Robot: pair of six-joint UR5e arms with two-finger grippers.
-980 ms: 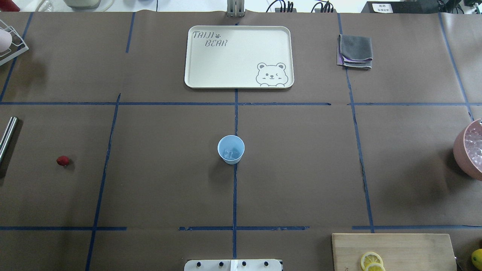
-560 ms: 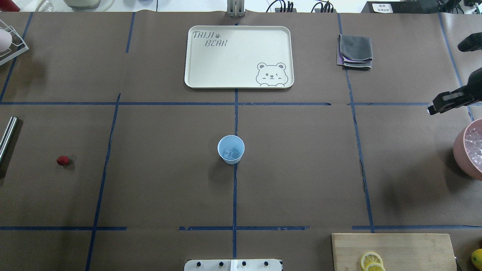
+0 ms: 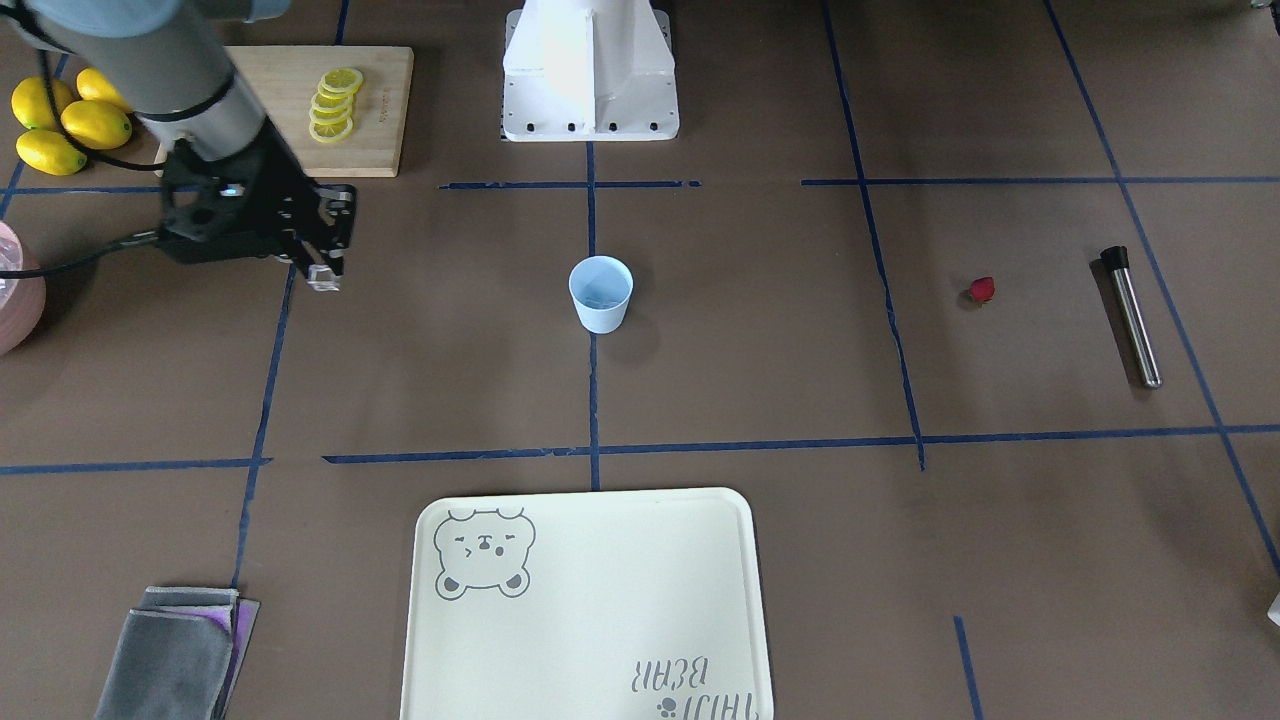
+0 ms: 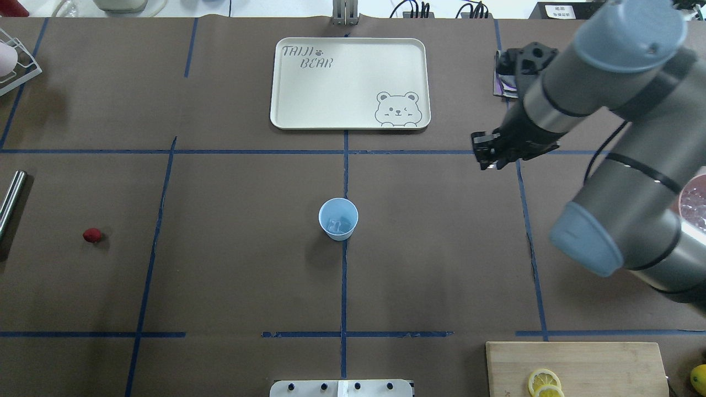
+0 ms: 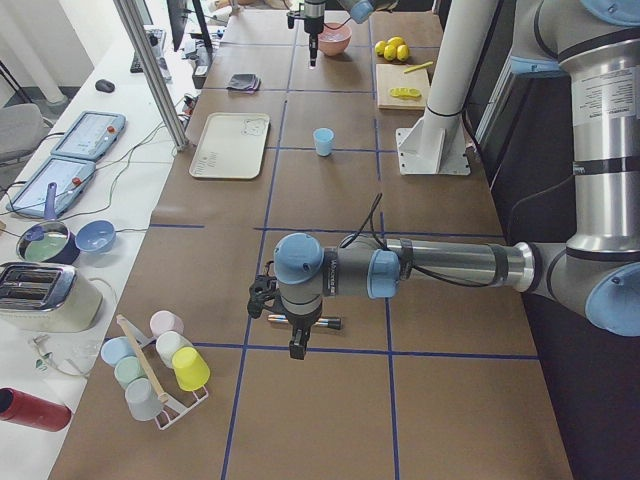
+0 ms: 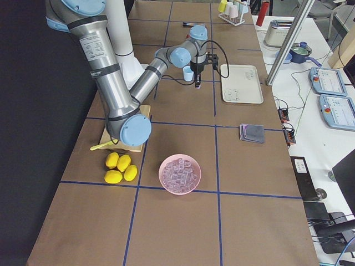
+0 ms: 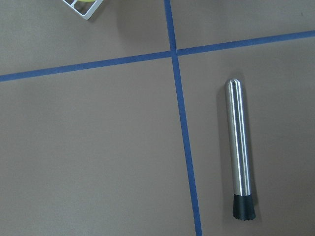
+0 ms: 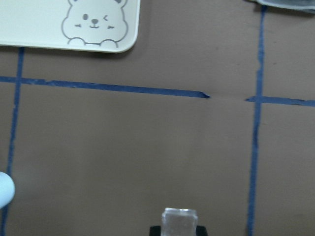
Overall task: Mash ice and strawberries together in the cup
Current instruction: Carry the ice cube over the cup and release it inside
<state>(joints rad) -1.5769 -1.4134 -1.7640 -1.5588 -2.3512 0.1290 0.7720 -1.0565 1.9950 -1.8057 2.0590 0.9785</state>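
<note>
The pale blue cup (image 4: 338, 219) stands upright at the table's middle with clear ice (image 4: 339, 225) in its bottom; it also shows in the front view (image 3: 601, 293). My right gripper (image 4: 488, 161) hangs above the table to the cup's right and a little beyond it, shut on a clear ice cube (image 8: 180, 220), which also shows in the front view (image 3: 325, 277). The dark-red strawberry (image 4: 92, 235) lies on the table far to the left. My left gripper (image 5: 297, 340) hangs over a steel muddler (image 7: 239, 152); it is open.
A pink bowl (image 6: 162, 172) of ice stands at the right end, with lemons (image 6: 121, 167) beside it. A cutting board (image 4: 606, 361) with lemon slices is near right. A cream tray (image 4: 331, 94) and a grey cloth (image 3: 175, 650) lie at the far side. A cup rack (image 5: 155, 370) stands at the left end.
My right arm has come in from the right edge and swung left toward the table's middle with the ice cube. Cup and strawberry have not moved.
</note>
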